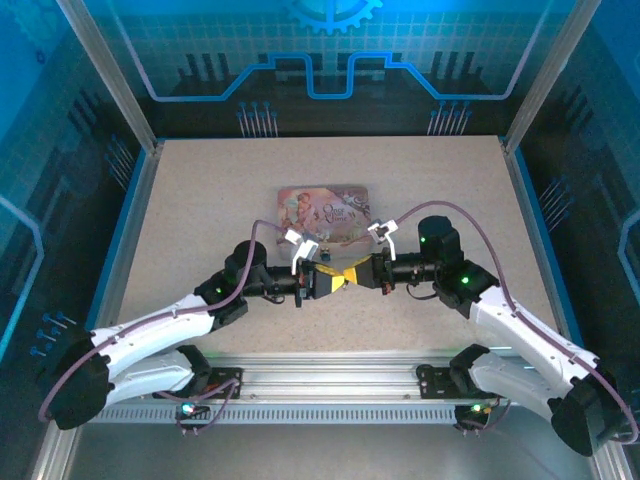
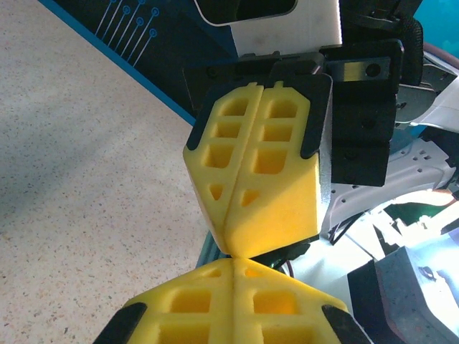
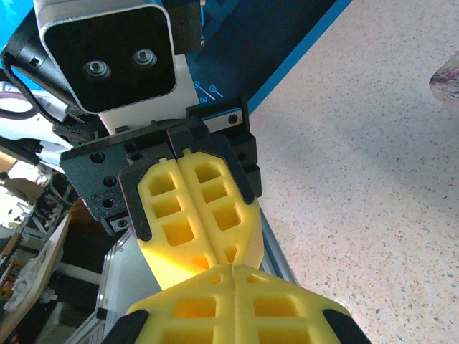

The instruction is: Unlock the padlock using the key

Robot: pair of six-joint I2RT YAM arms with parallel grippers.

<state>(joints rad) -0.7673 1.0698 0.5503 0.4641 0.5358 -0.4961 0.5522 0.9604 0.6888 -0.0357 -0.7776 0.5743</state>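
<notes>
Frankly, I cannot make out the key, only a small dark thing, likely the padlock, just in front of the pink tin (image 1: 325,212) at the far middle of the tabletop (image 1: 200,200); I see nothing between my pads. My left pincer (image 1: 338,281) and right pincer (image 1: 358,275) are both clenched, tips touching, above mid-tabletop. I judge keying is in hand; next comes fine alignment.

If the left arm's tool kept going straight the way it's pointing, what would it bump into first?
The right tool. The left tool points straight at it, both shut, tip to tip, and they seem to be touching, so there is hardly any room to advance.
</notes>
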